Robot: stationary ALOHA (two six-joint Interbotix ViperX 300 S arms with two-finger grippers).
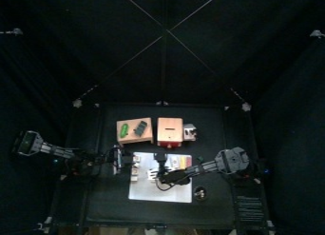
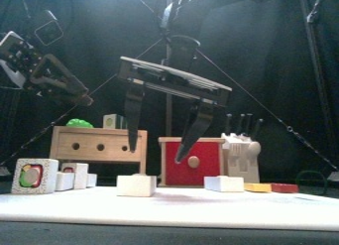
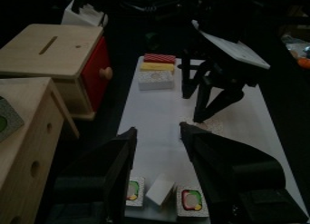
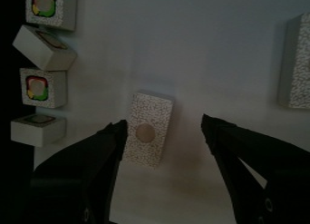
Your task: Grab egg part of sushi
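**Right arm's spread fingers over a white block; the egg piece lies apart near the mat's right end**

I am looking at a white mat [image 2: 172,204] on the black worktop [image 1: 95,125]. The egg piece [image 2: 259,187] is a small, flat, yellow slab lying low on the mat. In the front view it sits toward the right end, between a white block [image 2: 223,183] on its left and a flat red piece [image 2: 284,187] on its right. From the left wrist view the same three make a short row, and the egg piece [image 3: 155,71] shows as a pale yellow strip. I cannot tell whether it touches its neighbours. Nothing is holding it.

The right gripper [image 2: 159,140] hangs above the middle of the mat with its fingers [image 2: 199,130] spread wide and holding nothing. In the right wrist view, a different speckled white block [image 4: 147,139], with a small brownish spot on top, lies on the mat between the spread fingers. In the front view this block [image 2: 135,185] is well to the left of the egg piece.

The left gripper [image 3: 158,130] is raised at the left side, away from the mat's pieces, its fingers [image 3: 121,150] also parted and empty.

Behind the mat stand a pale wooden box [image 2: 99,143], a red box [image 2: 192,162] and a knife block [image 2: 239,150]. Small white picture cubes [image 2: 34,177] sit at the mat's left end.
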